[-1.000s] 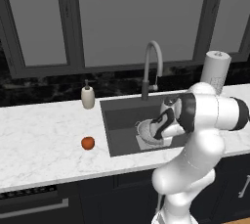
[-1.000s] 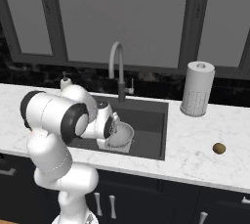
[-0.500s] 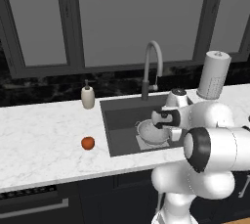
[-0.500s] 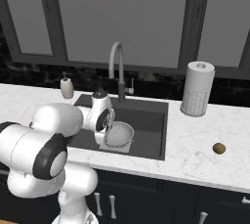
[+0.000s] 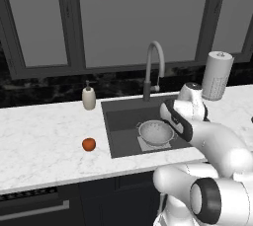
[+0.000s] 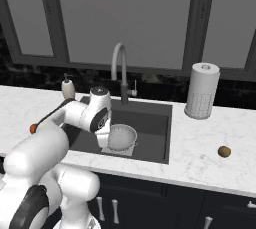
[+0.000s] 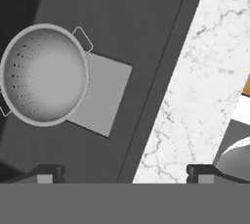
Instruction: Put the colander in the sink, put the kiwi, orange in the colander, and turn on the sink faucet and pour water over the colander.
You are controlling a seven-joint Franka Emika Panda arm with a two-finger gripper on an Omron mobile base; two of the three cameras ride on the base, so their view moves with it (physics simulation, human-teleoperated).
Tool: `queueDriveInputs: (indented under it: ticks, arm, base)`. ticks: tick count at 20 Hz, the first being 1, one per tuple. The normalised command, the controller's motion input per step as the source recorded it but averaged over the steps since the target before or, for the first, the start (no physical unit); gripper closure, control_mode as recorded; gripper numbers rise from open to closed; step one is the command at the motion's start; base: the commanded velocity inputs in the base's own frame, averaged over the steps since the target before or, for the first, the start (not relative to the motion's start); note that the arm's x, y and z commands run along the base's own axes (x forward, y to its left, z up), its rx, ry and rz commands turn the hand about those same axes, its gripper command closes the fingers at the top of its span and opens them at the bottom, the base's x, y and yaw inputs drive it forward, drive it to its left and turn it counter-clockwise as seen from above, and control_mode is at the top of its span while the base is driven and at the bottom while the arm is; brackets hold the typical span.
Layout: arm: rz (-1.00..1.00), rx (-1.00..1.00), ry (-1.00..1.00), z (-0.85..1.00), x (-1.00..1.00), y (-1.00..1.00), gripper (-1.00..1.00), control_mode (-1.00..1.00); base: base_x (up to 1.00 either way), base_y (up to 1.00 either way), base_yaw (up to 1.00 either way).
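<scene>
The colander [image 5: 156, 132] is seated upright in the sink [image 5: 118, 121], on the lighter floor plate. The gripper [image 7: 122, 173] is spread wide and empty above the sink's rim. The orange [image 5: 89, 144] is left on the counter [image 5: 44, 136], left of the sink.

I count one colander [image 5: 156, 132] sitting in one sink [image 5: 121, 121]. There is one light square plate [image 7: 100, 96] on the sink floor under it. I see one tall faucet [image 5: 153, 67] behind the sink. On the counter I count one orange [image 5: 89, 144] and one little brown kiwi [image 6: 224, 151]. That makes two fruits. There is one soap bottle [image 5: 88, 97] and one roll of paper towels [image 5: 217, 75]. Behind it all I count three window panes.
</scene>
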Motion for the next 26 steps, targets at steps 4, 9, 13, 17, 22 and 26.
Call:
queueDriveInputs:
  ticks: [4,9,13,17,22,26]
  arm:
    - [0.35,0.03,0.03,0.73,-0.42,0.27,-1.0,-1.0]
    - [0.31,0.0,0.02,0.6,-0.52,0.46,-1.0,-1.0]
    - [0.27,0.0,0.02,0.64,-0.41,0.45,-1.0,-1.0]
    - [0.3,0.01,0.02,0.67,-0.37,0.33,-1.0,-1.0]
    - [0.32,0.01,0.01,0.52,-0.3,0.36,-1.0,-1.0]
    - [0.29,0.0,0.0,0.08,-0.27,0.52,-1.0,-1.0]
  base:
    - [0.0,0.0,0.0]
    - [0.0,0.0,0.0]
    - [0.0,0.0,0.0]
    - [0.0,0.0,0.0]
    - [0.0,0.0,0.0]
    - [0.0,0.0,0.0]
